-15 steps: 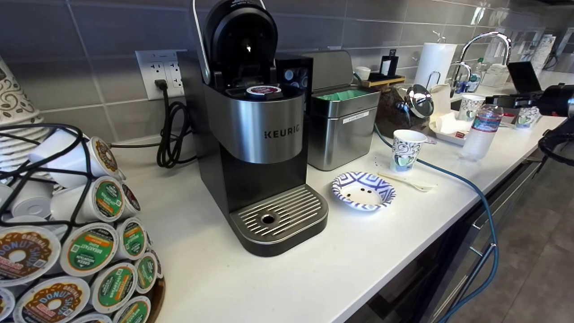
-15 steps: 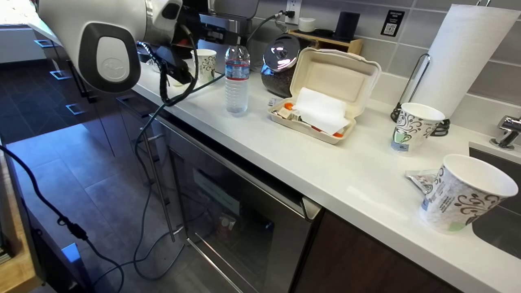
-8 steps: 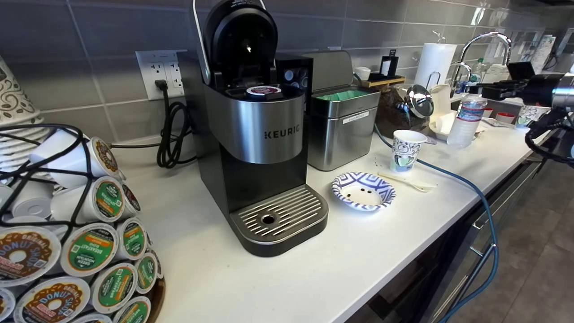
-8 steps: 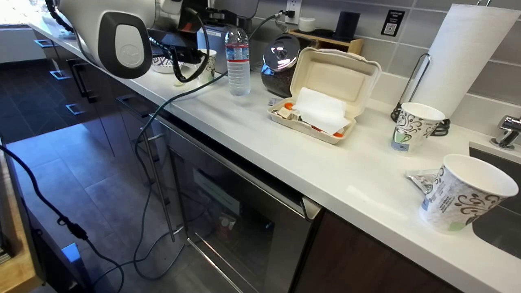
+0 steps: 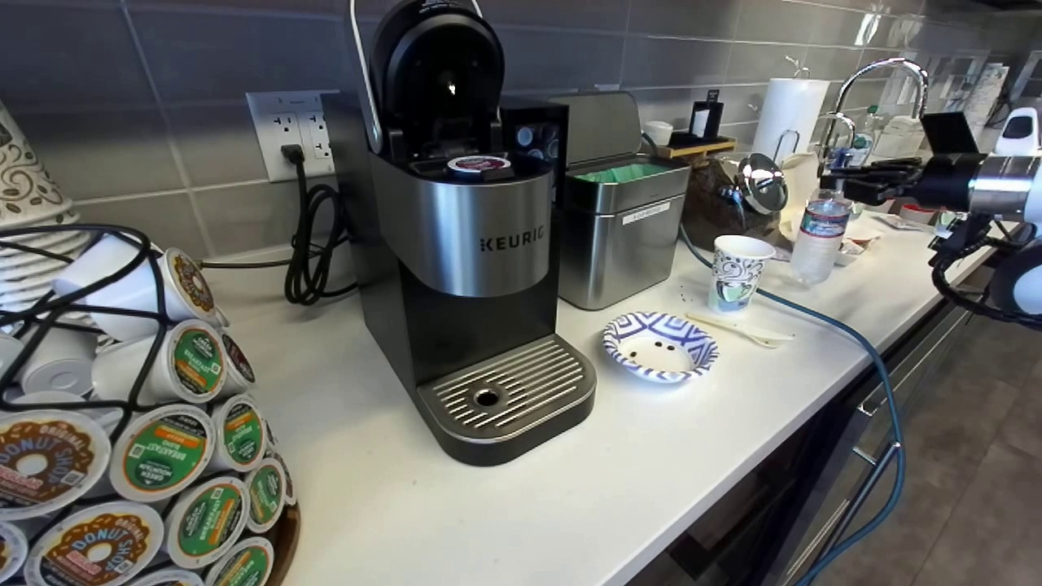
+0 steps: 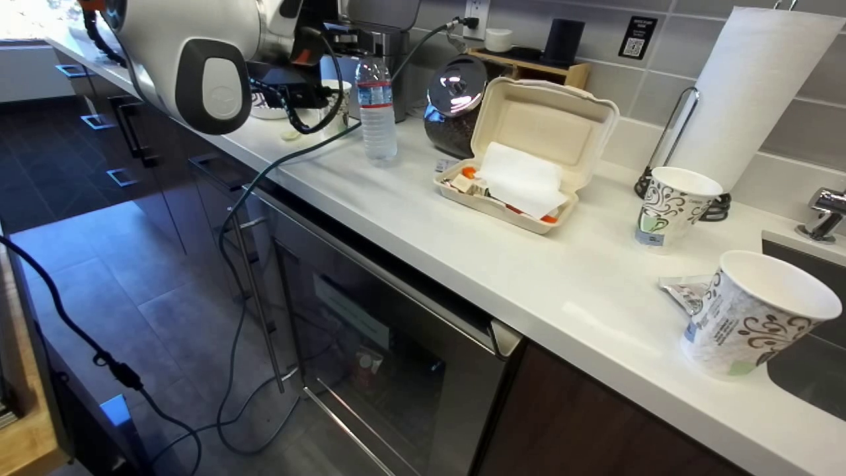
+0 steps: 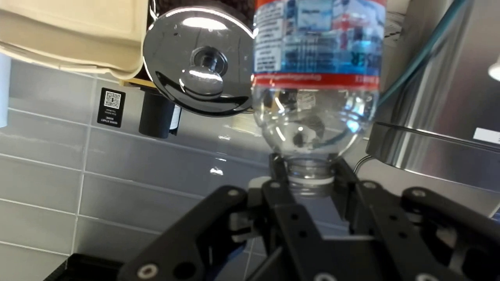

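Observation:
My gripper (image 7: pixel 306 162) is shut on the neck of a clear plastic water bottle (image 7: pixel 318 47) with a red and blue label. The bottle looks capless and upside down in the wrist view. In both exterior views the bottle (image 5: pixel 818 232) (image 6: pixel 378 109) stands nearly upright, slightly tilted, over the white counter (image 5: pixel 521 521). I cannot tell whether its base touches the counter. The gripper (image 5: pixel 838 183) comes in sideways from the arm. A patterned paper cup (image 5: pixel 737 281) is close to the bottle, on the coffee machine's side. It is partly hidden behind a cable loop in an exterior view (image 6: pixel 340 109).
A Keurig machine (image 5: pixel 468 232) stands with its lid up and a pod on top. Beside it are a metal bin (image 5: pixel 619 244), a patterned bowl (image 5: pixel 700 348) and a stirrer (image 5: pixel 741 330). A glass jar (image 6: pixel 453 99) and open takeout box (image 6: pixel 548 125) are behind the bottle. A blue cable (image 5: pixel 871 358) crosses the counter.
My gripper has carried the bottle along the counter toward the paper cup and coffee machine. The bottle is at about the same height as before. The other things have not moved.

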### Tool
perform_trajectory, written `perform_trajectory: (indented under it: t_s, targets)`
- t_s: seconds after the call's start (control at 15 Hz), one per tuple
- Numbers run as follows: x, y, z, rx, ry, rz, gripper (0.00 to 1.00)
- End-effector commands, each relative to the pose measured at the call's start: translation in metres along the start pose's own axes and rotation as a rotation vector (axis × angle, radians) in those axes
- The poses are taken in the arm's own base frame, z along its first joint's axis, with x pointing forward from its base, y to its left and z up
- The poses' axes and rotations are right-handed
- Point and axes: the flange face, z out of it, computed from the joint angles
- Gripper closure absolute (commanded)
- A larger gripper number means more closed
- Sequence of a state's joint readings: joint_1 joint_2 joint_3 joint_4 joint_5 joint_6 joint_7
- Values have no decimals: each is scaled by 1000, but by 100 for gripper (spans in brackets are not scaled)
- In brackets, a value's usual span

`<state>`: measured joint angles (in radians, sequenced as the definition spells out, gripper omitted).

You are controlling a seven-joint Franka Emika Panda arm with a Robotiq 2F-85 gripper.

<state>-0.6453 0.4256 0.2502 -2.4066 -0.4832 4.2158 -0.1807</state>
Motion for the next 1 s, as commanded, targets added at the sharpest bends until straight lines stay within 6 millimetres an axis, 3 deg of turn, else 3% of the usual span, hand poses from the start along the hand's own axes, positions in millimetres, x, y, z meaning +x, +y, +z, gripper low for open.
perform_trajectory:
  t_s: [0.0,0.27,0.93]
  targets:
    - [-1,2,5,-23,14,-114,92]
    - [0,-2,5,2,-1,-80,92]
    - [3,23,13,-36,-35,291,92]
